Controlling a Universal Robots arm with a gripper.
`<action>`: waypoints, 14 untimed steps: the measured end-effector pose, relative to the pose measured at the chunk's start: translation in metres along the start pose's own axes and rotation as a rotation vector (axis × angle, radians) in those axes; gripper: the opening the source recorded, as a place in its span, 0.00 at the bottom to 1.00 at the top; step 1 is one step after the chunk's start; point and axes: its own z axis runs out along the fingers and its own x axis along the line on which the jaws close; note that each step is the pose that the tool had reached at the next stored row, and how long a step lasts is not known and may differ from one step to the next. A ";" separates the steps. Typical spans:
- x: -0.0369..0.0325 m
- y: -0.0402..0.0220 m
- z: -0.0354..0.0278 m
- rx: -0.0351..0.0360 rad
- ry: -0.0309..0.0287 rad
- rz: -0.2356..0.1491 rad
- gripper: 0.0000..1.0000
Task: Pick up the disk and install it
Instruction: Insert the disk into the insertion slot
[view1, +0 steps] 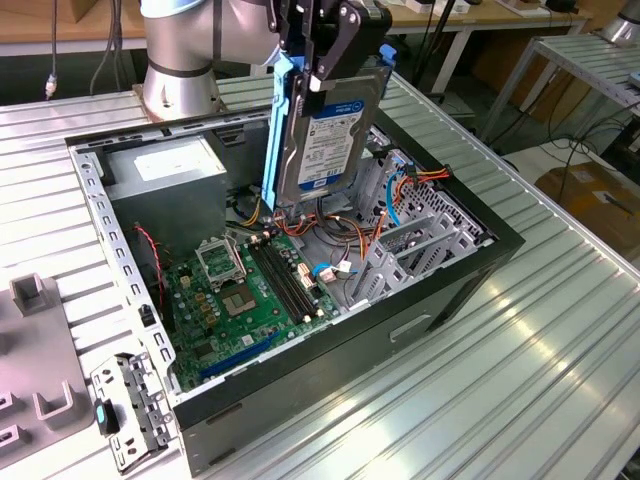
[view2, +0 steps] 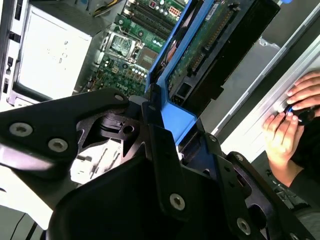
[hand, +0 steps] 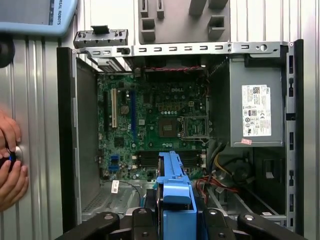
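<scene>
An open black computer case (view1: 330, 390) lies on the ribbed grey metal surface (view1: 500, 380). Inside it, at the exterior view's left, sits a grey metal box with a white sticker (view1: 165, 170), then a green circuit board (view1: 235, 300). Over the case's middle the black claw (view1: 322, 72) is clamped on the flat grey metal disk (view1: 335, 140), with its white blue-banded label and blue carrier edge, holding it upright. Further right stands a grey drive cage (view1: 420, 245). In the second wrist view a person's hands (view2: 290, 115) rest beside the case.

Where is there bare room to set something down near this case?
Bare ribbed table on the exterior view's right of the case. Crowded: cables and drive cage inside it, below the held disk; grey fixtures on the exterior view's left.
</scene>
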 end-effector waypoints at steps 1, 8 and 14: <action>0.0008 -0.0006 0.0002 0.0000 -0.0001 0.000 0.37; 0.0225 -0.0025 0.0024 0.0000 0.0000 0.000 0.37; 0.0393 -0.0050 0.0039 0.0000 -0.0001 0.000 0.37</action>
